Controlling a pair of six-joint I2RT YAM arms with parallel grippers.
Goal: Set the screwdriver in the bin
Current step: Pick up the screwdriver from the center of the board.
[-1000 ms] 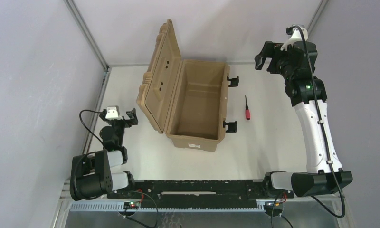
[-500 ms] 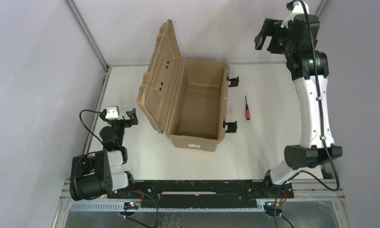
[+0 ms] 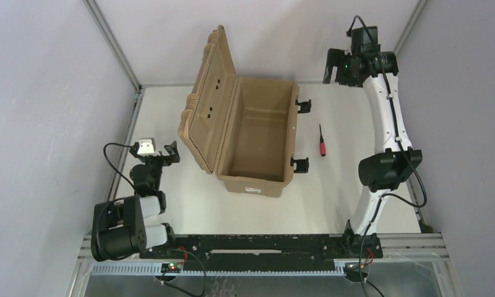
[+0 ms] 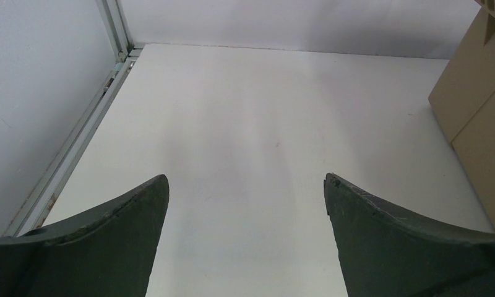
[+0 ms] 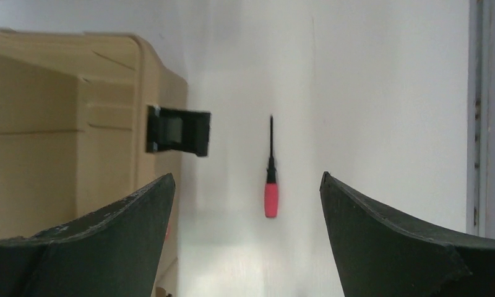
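Screwdriver (image 3: 322, 147) lies flat on the table (image 3: 195, 198), just right of the open bin (image 3: 257, 183).
Right gripper (image 5: 245, 179) hangs high, jaws wide and empty; the tool looks light, stiff and thin, so pinch across the red handle.

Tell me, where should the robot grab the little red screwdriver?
Probably the red handle, coming straight down from above and pinching across its width. The screwdriver lies flat on the table, and the handle is its thickest part. The black shaft looks too thin to pinch well.
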